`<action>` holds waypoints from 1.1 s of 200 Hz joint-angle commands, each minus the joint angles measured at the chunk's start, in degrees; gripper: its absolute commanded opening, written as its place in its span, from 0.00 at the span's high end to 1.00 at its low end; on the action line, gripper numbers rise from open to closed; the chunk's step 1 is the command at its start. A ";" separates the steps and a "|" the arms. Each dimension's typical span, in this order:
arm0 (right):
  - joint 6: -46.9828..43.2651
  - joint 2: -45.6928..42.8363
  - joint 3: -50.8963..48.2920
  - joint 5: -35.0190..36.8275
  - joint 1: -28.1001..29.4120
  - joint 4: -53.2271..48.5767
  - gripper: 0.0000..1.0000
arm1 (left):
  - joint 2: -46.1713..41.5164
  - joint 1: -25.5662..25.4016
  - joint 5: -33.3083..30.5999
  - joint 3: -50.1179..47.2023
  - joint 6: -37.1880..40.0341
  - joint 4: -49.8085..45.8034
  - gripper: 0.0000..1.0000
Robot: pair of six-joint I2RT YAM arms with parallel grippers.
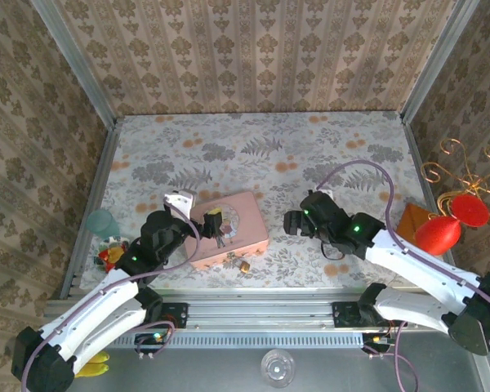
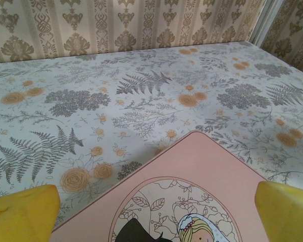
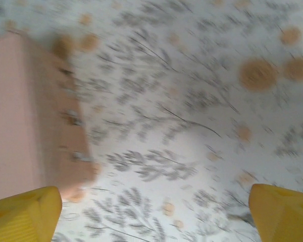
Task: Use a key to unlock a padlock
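Looking down the left wrist camera, I have the left jaws spread wide, with yellow fingertips [image 2: 21, 214] at the bottom corners. Nothing is between them but the lid of the pink tin [image 2: 192, 181], which they hover over. The right jaws are spread too, their yellow fingertips [image 3: 285, 214] wide apart over the bare flowered tabletop [image 3: 192, 126] with the tin's end at the left of that view. They grip nothing.

The padlock [image 1: 245, 265] lies on the tabletop just beside the tin's near edge, between the two arms. I judge it light but hard and slick, with a brass body and a thin steel shackle, nothing that gives. It will likely skid or spin if nudged from one side. I would pinch the body across its flat faces, leaving the keyhole end free and keeping off the shackle, which must be able to spring open.

From above, the padlock is a speck, and I cannot tell which way its keyhole points. I cannot pick out the key: the dark patch on the lid by the left jaws may only be the printed figure. The right wrist view is blurred, and an orange smudge at the tin's corner could be the padlock or a printed flower.
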 commanded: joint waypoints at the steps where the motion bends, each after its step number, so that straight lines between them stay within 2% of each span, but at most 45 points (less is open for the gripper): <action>1: 6.09 -2.18 -3.75 0.13 -2.34 -5.30 0.07 | -0.01 -0.48 -1.33 0.61 -0.77 -0.49 0.00; 24: 8.06 -3.67 -6.81 -2.34 -5.49 -4.84 0.14 | -0.22 -0.52 -0.80 0.78 -0.95 -0.62 0.00; 46: 10.03 -3.53 -10.81 -7.29 -8.97 -1.38 0.29 | -0.27 -0.54 -1.21 0.45 -1.13 -0.36 0.00; 69: 11.24 -2.30 -13.57 -9.02 -9.98 1.39 0.38 | -0.36 -0.54 -1.51 0.52 -1.22 -0.49 0.00; 88: 11.25 -0.94 -13.81 -8.77 -9.99 1.57 0.40 | -0.53 -0.53 -1.67 0.43 -1.13 -0.61 0.00; 149: 12.83 1.37 -15.90 -7.34 -9.99 3.98 0.58 | -0.71 -0.54 -1.87 0.11 -0.95 -0.20 0.00; 220: 13.62 4.99 -16.00 -5.42 -9.85 3.21 0.64 | -0.70 -0.52 -1.89 0.00 -0.87 -0.07 0.00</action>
